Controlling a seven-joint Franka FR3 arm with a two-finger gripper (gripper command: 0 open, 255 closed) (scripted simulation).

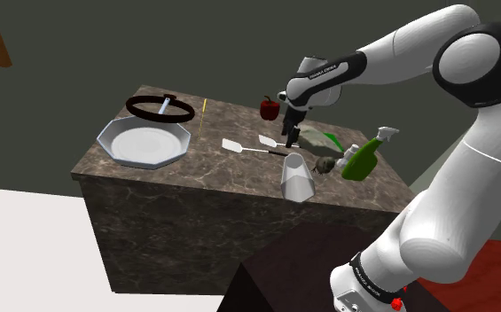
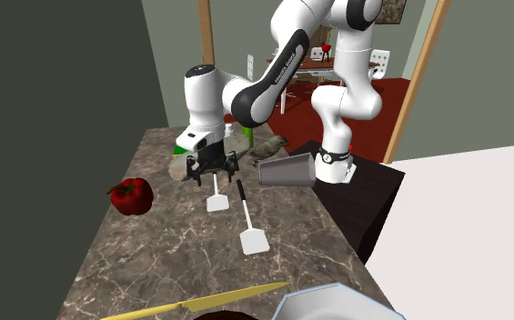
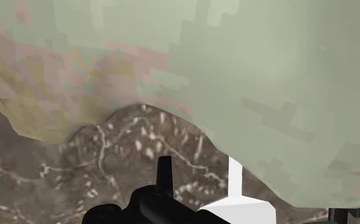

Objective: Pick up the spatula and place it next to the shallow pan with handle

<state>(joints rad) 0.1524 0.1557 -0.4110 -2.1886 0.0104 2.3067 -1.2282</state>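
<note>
White spatula (image 2: 216, 202) flat on stone counter (image 1: 204, 173), blade towards pan (image 1: 133, 104); pan dark, round, probably shallow, well apart.

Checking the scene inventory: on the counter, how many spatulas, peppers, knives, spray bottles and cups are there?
Spatulas: 2
Red pepper: 1
Yellow knife: 1
Green spray bottle: 1
Grey cup: 1
Total: 6

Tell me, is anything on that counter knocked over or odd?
Yes. The grey cup lies on its side near the edge of the counter, and the green spray bottle stands upright. I see nothing spilled.
</note>
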